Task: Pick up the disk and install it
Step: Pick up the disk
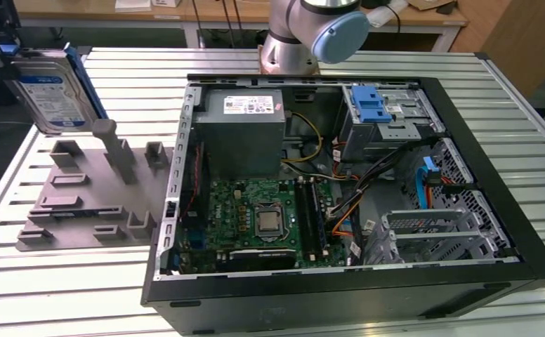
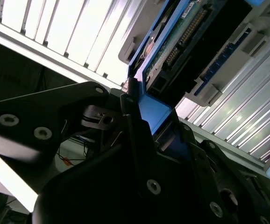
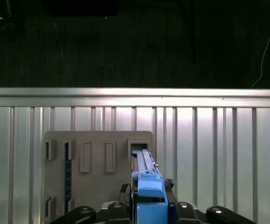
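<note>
Bright even light; table [image 3: 209, 140] glare (dark surroundings).

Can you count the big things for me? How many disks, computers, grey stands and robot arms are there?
disk: 1
computer case: 1
grey stand: 1
robot arm: 2
Total: 5

a ribbed aluminium tabletop [image 1: 57, 295] of long silver slats, glaring bright where light strikes it. behind it stands a pale wooden workbench [image 1: 67, 11] and, at the exterior view's right, a wooden panel [image 1: 525, 35]. in the first wrist view, dark floor [image 3: 125, 46] lies beyond the tabletop's edge.
</note>
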Controlling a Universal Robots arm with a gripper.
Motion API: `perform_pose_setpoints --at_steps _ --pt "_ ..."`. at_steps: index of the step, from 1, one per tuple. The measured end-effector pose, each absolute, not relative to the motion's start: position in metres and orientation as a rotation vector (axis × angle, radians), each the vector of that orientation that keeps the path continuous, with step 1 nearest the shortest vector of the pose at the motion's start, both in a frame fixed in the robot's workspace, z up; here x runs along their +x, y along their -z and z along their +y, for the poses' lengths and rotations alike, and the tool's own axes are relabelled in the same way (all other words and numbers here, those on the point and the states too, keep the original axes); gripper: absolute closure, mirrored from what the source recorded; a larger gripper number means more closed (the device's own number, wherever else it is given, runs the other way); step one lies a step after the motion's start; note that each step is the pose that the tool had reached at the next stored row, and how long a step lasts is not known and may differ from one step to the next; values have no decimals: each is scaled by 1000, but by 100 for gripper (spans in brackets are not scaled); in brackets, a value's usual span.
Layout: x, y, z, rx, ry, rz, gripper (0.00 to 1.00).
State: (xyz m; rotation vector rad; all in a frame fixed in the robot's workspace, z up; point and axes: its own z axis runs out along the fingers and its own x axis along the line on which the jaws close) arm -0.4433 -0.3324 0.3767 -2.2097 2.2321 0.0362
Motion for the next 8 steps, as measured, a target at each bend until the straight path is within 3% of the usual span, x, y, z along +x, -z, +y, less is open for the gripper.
perform_pose_setpoints --at_steps 8 --pt "-443 -394 -332 -2210 -36 2232 64"
